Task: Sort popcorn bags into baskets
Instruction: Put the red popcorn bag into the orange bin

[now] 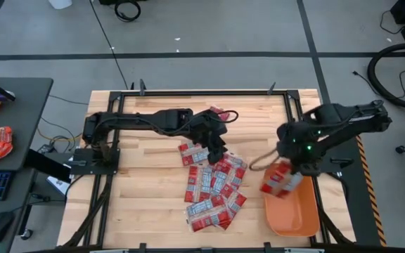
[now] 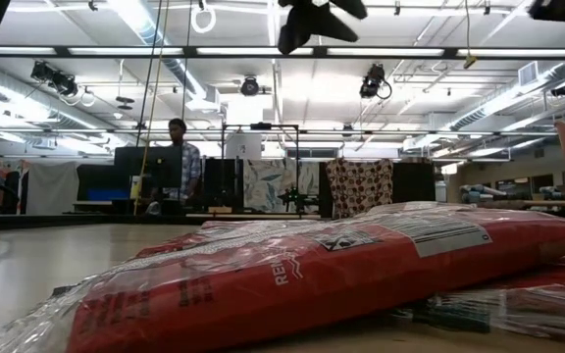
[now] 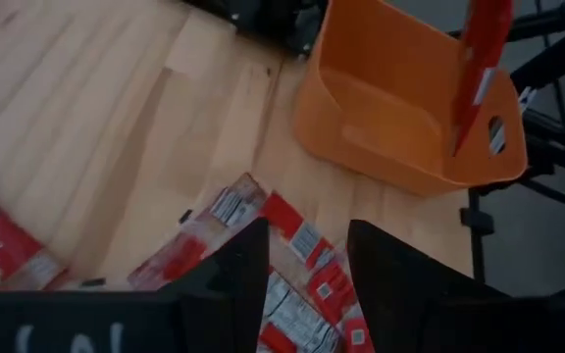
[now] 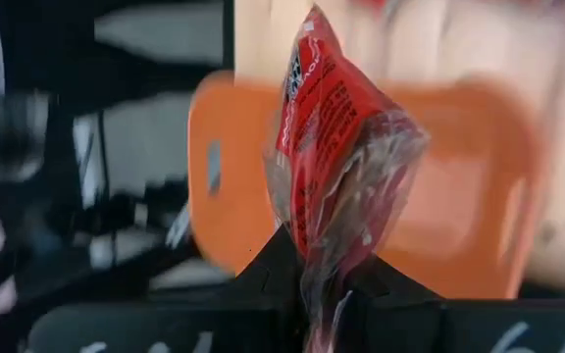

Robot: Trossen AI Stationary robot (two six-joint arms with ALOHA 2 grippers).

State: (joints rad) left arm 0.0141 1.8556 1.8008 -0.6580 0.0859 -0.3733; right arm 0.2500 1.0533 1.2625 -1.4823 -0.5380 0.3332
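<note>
I see one popcorn bag (image 1: 280, 181) clamped in my right gripper (image 1: 292, 171) over the orange basket (image 1: 295, 214) at lower right of the high view, the other bags (image 1: 213, 190) heaped mid-counter (image 1: 139, 204) below my left gripper (image 1: 220, 153), fingers apart.

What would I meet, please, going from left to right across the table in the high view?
Left gripper above the heap of popcorn bags → right gripper holding a popcorn bag → orange basket.
</note>
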